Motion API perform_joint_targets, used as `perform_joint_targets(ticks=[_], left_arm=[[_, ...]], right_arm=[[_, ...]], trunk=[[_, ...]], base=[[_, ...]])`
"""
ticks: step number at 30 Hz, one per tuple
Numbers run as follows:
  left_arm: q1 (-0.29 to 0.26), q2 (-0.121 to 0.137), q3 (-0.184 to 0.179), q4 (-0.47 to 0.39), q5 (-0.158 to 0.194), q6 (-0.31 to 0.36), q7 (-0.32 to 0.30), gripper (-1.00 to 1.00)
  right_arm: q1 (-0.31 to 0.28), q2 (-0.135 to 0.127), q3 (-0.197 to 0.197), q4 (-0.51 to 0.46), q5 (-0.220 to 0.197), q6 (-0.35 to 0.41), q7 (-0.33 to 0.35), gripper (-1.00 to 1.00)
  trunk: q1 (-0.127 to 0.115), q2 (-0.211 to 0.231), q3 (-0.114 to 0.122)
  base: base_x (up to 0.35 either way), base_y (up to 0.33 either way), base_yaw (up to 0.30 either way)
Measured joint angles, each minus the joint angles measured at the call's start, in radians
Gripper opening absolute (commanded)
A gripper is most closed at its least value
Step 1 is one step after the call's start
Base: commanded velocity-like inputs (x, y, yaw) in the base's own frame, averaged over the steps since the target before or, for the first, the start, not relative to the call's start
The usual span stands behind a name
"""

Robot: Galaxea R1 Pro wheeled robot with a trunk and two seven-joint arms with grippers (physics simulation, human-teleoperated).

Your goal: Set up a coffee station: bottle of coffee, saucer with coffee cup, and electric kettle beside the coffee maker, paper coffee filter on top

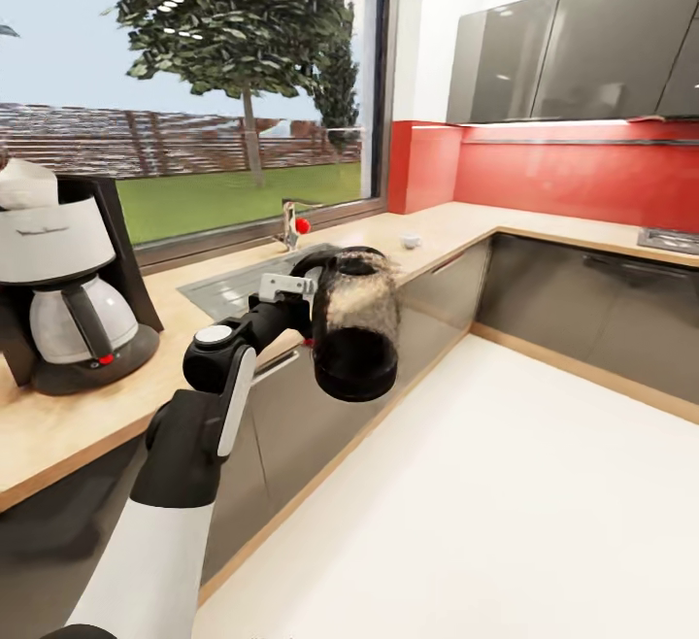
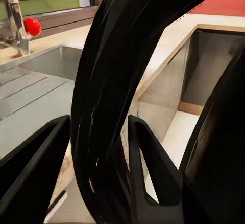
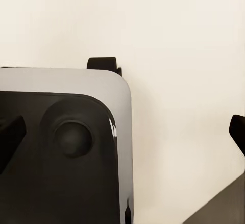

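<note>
Kitchen corner: we see the kitchen countertop point(image 1: 456, 231), light wood, running from the near left under a big window and turning right along a red back panel point(image 1: 573, 178), grey cabinet fronts below, pale floor on the right.

The electric kettle point(image 1: 355, 323) is in the air, roughly upright, out over the counter's front edge in front of the sink point(image 1: 238, 282). Its dark base end faces down. The left gripper point(image 2: 97, 157) holds it by the black handle: in the left wrist view we see the handle point(image 2: 122, 81) passing between the two dark fingers point(image 2: 148, 162), jaws closed around it, the kettle body on the far side of the fingers. The left arm point(image 1: 209, 396) reaches up from the near left to it.

Outward from there: a tap with a red knob point(image 1: 303, 225) stands behind the sink by the window. A small white object point(image 1: 412, 241) sits on the counter further right, too small to name. The coffee maker point(image 1: 63, 285) stands on the counter at the left, well apart from the kettle, something white point(image 1: 24, 183) on top of it.

Right gripper: the right wrist view gives dark fingertip edges point(image 3: 236, 127) against pale floor beside a grey-and-black robot part point(image 3: 66, 152). We cannot tell how those jaws stand.
</note>
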Motion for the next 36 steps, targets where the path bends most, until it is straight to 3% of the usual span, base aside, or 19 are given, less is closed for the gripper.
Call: perform_joint_targets(ticks=[13, 36], left_arm=[[0.0, 0.0, 0.0, 0.0, 0.002, -0.001, 0.002, -1.0], [0.0, 0.0, -0.001, -0.002, 0.0, -0.006, 0.004, -1.0]], right_arm=[[0.0, 0.0, 0.0, 0.0, 0.0, 0.0, 0.0, 1.0], [0.0, 0.0, 0.0, 0.0, 0.0, 0.0, 0.0, 1.0]], trunk=[[0.0, 0.0, 0.0], [0.0, 0.0, 0.0]], base=[[0.0, 0.0, 0.145], [0.0, 0.0, 0.256]])
